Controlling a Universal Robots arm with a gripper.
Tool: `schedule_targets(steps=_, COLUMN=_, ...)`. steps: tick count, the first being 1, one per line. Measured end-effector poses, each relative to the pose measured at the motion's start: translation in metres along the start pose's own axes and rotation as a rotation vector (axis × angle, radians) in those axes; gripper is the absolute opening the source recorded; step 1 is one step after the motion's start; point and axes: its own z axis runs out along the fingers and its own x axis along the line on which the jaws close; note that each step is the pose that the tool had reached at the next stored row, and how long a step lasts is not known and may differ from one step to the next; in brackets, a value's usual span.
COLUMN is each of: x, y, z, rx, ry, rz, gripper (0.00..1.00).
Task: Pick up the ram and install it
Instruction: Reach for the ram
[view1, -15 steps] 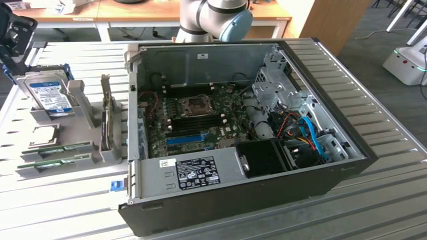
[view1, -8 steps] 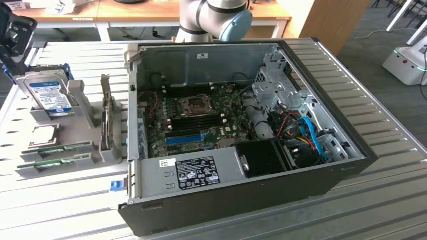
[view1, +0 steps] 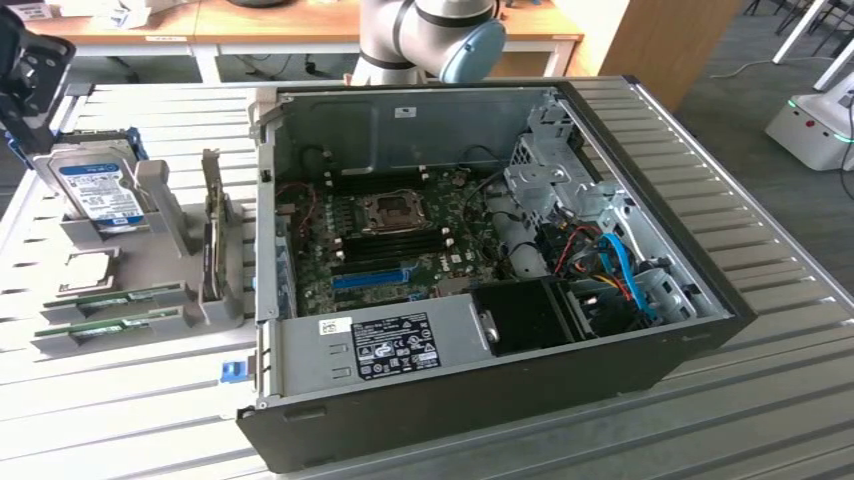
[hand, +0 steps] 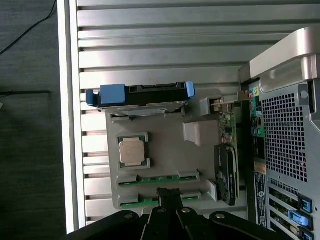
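The gripper (hand: 170, 195) has its fingers pressed together on nothing and hangs high over the grey holder (hand: 170, 155), close to the hard drive (view1: 100, 190). The ram (view1: 114, 297) stands on edge in a slot of that holder, with a second stick (view1: 107, 323) just beside it. In the exterior view the ram lies at about six o'clock from the gripper, and its long axis runs roughly nine-to-three. The open computer case (view1: 694, 300) stands off toward three o'clock. Nothing is picked up yet.
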Motion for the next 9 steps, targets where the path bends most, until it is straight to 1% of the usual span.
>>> schedule_targets(steps=9, x=-0.0027, y=-0.0069, z=-0.0003, rx=0.0001, ry=0.0000, rz=0.000, gripper=0.11)
